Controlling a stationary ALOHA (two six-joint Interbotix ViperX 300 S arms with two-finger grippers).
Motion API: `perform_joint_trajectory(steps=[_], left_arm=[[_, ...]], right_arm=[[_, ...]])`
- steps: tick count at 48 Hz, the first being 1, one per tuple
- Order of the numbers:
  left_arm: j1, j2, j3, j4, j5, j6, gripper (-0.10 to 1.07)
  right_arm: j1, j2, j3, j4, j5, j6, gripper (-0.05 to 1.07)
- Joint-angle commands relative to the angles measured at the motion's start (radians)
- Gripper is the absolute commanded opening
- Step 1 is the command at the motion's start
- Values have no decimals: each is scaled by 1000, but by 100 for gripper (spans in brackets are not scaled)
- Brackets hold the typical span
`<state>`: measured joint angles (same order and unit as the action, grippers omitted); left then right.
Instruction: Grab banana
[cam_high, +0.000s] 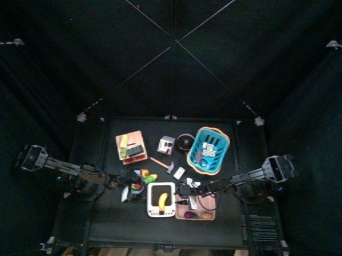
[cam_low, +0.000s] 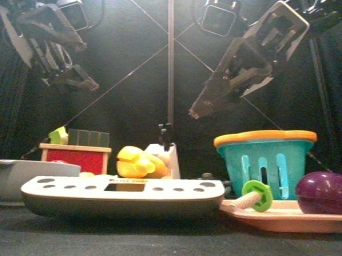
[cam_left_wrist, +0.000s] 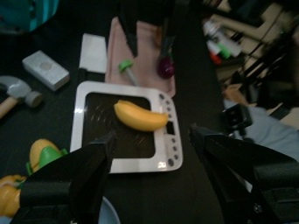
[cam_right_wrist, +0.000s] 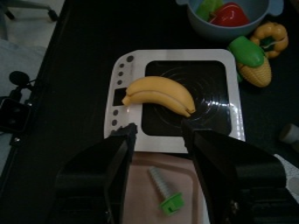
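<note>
- The banana (cam_right_wrist: 160, 94) lies on a white scale (cam_right_wrist: 232, 66), touched by no gripper.
- The left gripper (cam_left_wrist: 152, 157) hangs above the scale with jaws spread wide.
- The right gripper (cam_right_wrist: 162, 144) hovers near the banana, jaws apart and empty.
- A pink board (cam_left_wrist: 147, 44) is just beside the scale.

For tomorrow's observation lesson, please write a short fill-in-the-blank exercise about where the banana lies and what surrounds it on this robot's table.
1. The banana lies on a white ____ with a dark middle.
2. The basket behind the pink board is coloured ____.
3. The left gripper has its fingers ____.
4. The round fruit on the pink board is ____.

Missing words: scale; blue; open; purple
</note>
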<state>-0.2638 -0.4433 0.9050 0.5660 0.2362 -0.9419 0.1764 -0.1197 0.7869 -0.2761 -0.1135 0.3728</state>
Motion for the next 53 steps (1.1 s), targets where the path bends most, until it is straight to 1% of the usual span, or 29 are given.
perform_joint_trajectory(steps=[1, 5, 9, 18, 22, 26, 30, 32, 38, 41, 46, 53], left_arm=[[-21, 34, -106, -51, 224, -5, 99], [-34, 72, -173, -89, 362, -6, 99], [-57, 126, -249, -117, 468, -9, 99], [-114, 288, -397, -135, 558, -40, 99], [-123, 356, -469, -132, 603, -64, 99], [-124, 407, -518, -126, 643, -97, 99], [-124, 454, -560, -104, 676, -149, 99], [-121, 480, -580, -80, 695, -176, 99], [-120, 514, -607, -41, 741, -221, 99], [-118, 523, -614, -38, 759, -236, 99], [-118, 546, -627, -52, 758, -267, 99], [-117, 594, -678, -77, 759, -301, 99]], right_arm=[[-2, -52, 6, 14, -14, -2, 83], [-2, -75, 26, 34, -18, -2, 83], [-2, -97, 48, 49, -23, -2, 82], [-12, -143, 103, 71, -51, -2, 82], [-12, -161, 126, 75, -69, -2, 82], [-12, -181, 147, 80, -81, -2, 82], [-12, -196, 164, 95, -91, -2, 82], [-12, -202, 170, 103, -91, -2, 82], [-12, -209, 181, 114, -91, -2, 82], [-12, -209, 184, 115, -91, -2, 82], [-12, -209, 184, 117, -91, -2, 82], [-12, -206, 184, 117, -91, -2, 82]])
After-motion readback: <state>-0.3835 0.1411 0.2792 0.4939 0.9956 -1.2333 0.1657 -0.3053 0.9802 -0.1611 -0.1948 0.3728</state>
